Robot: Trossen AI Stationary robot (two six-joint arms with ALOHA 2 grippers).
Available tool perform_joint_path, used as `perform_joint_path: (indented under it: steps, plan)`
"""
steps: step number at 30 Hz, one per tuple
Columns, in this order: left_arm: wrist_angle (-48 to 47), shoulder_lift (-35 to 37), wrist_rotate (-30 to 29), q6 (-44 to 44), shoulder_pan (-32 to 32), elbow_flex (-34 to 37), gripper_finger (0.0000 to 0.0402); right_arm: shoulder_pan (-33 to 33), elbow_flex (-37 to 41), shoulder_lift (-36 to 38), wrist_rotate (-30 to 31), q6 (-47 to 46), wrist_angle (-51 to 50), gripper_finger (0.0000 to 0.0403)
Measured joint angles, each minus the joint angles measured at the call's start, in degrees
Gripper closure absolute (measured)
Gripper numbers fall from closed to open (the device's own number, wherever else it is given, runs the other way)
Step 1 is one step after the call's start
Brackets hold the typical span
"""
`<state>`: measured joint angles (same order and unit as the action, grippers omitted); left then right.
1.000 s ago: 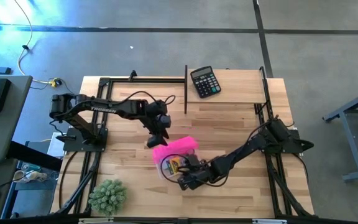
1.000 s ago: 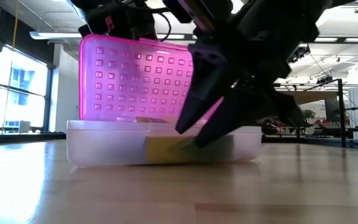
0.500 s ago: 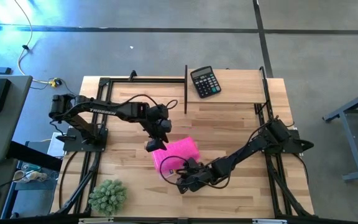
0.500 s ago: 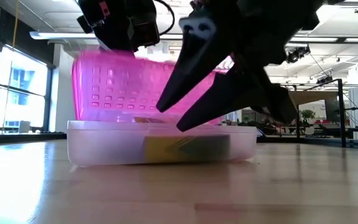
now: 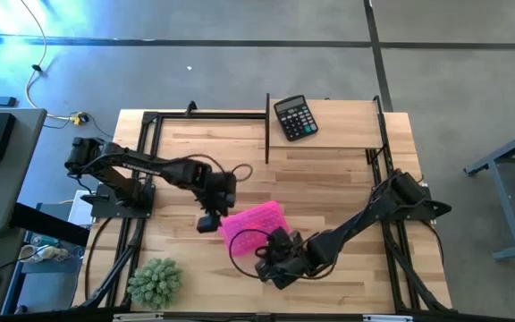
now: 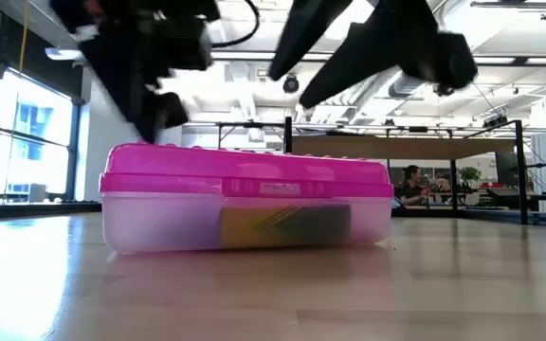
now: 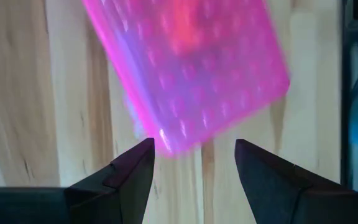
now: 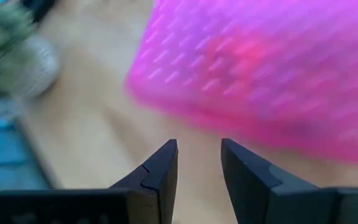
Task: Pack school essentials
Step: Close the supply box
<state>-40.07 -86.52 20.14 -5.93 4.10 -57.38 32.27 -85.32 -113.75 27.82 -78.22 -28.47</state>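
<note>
A pencil box with a pink lid (image 5: 256, 224) and a clear base (image 6: 159, 227) stands shut on the table's middle. A yellow-green item (image 6: 282, 225) shows through the base; the other school essentials are hidden. My left gripper (image 5: 206, 221) is open, hovering just off the box's left end; in the left wrist view (image 7: 194, 146) its fingers stand above a lid corner (image 7: 166, 140). My right gripper (image 5: 271, 266) is open, above the table at the box's near side, and also shows in the right wrist view (image 8: 199, 146).
A black calculator (image 5: 294, 117) lies at the far edge. A green spiky plant (image 5: 155, 282) stands at the near left corner. A black metal frame (image 5: 266, 125) runs along the table's far part. Bare wood lies to the right of the box.
The pink lid has swung down from upright and now lies shut on the base. My left gripper has gone toward the table's near and left edges, off the lid. My right gripper has risen out of the box.
</note>
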Motion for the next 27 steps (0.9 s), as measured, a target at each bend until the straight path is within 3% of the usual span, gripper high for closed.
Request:
perform_joint_path:
  steps: [5, 12, 18, 27]
  plan:
    - [-1.2, 1.7, -3.5, -5.8, -5.1, 0.2, 0.019, -1.9, -6.1, 0.9, 6.6, -1.4, -18.8, 0.0289]
    - [-0.7, 1.9, -10.3, -16.2, -12.4, 0.3, 0.019, -8.2, -9.4, 1.1, 5.5, -1.5, -31.8, 0.0289]
    - [-0.5, 1.9, -16.4, -28.9, -16.0, 0.3, 0.019, -13.8, -9.5, 1.4, -3.7, 6.6, -31.3, 0.0289]
    - [-0.7, 0.4, -16.4, -38.4, -17.1, 0.3, 0.019, -20.0, -9.5, 1.2, -13.3, 6.5, -39.5, 0.0289]
